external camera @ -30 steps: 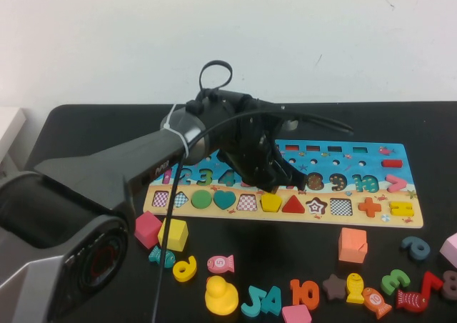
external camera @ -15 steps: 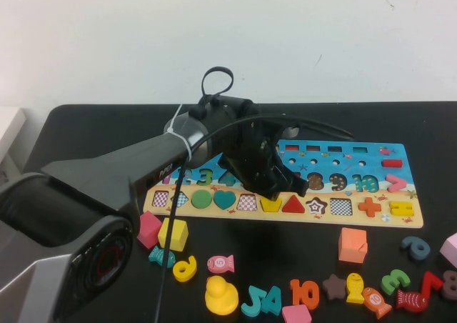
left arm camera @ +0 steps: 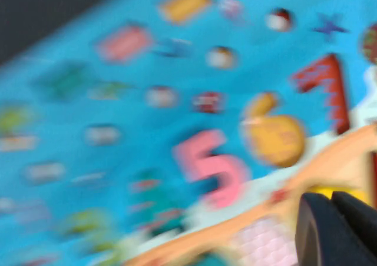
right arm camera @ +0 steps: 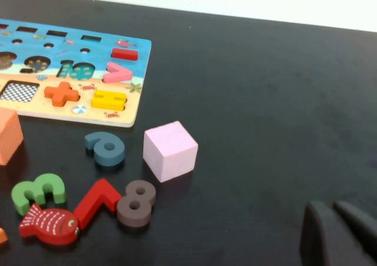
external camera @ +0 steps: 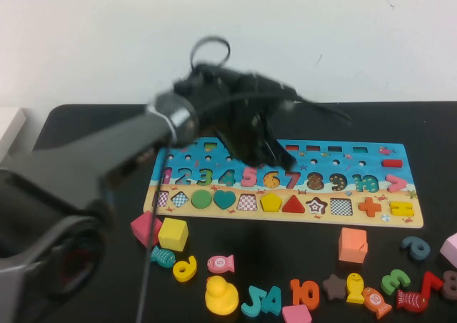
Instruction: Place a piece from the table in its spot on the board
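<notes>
Just below the left gripper [external camera: 275,155], closed and empty, the yellow piece [external camera: 270,202] sits in its board [external camera: 400,184] recess — lift clear straight up; right gripper [right arm camera: 341,233], closed, parked away.

1. My left arm is a thick dark-grey, glossy tube that widens into a rounded, black joint housing near the camera.
2. A thin black cable runs along it and curls into a loop above the wrist, where a pale band rings the arm.
3. The black left claw [external camera: 268,151] has matte fingers [left arm camera: 330,230] with blunt, rounded ends.
4. My right claw [right arm camera: 339,233] is the same matte black, tapered.
</notes>
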Robot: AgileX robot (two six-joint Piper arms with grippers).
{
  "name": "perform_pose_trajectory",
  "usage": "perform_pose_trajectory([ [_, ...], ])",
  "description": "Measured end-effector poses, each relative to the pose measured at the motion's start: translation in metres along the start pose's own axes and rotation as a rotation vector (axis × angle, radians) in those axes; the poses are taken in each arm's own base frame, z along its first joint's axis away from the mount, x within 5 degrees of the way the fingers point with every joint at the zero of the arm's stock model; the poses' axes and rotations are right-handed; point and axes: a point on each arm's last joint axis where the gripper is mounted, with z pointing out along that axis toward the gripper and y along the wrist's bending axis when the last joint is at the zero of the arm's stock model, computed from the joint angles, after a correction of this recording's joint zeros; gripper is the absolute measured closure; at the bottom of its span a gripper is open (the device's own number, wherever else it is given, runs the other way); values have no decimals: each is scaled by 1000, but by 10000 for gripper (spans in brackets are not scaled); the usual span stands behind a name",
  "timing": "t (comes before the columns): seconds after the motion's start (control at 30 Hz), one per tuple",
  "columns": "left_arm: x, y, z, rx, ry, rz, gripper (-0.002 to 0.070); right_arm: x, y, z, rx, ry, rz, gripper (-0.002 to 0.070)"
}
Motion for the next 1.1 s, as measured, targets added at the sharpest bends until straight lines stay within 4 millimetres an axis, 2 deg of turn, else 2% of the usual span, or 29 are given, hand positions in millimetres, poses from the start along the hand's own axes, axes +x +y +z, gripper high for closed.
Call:
perform_pose_trajectory([
  [0.03, -3, 3, -11, -35, -9, 18, 675, 0, 0, 0, 0, 0, 0, 657],
  [0.13, -16, 13, -62, -159, -97, 52, 675, 0, 0, 0, 0, 0, 0, 657],
  [0.23, -28, 19, -132, -250, -237, 80, 675, 0, 0, 0, 0, 0, 0, 657],
  [0.33, -29, 20, -204, -296, -371, 88, 675, 0, 0, 0, 0, 0, 0, 657],
  [0.4, -23, 20, -255, -323, -457, 95, 675, 0, 0, 0, 0, 0, 0, 657],
  [0.5, -7, 20, -316, -344, -554, 87, 675, 0, 0, 0, 0, 0, 0, 658],
  [0.6, 17, 20, -364, -353, -628, 74, 675, 0, 0, 0, 0, 0, 0, 657],
  [0.7, 47, 19, -388, -353, -645, 69, 675, 0, 0, 0, 0, 0, 0, 658],
  [0.8, 85, 19, -389, -342, -615, 50, 675, 0, 0, 0, 0, 0, 0, 658],
  [0.9, 129, 18, -382, -315, -622, 17, 675, 0, 0, 0, 0, 0, 0, 657],
  [1.1, 208, 15, -347, -276, -639, 33, 675, 0, 0, 0, 0, 0, 0, 658],
])
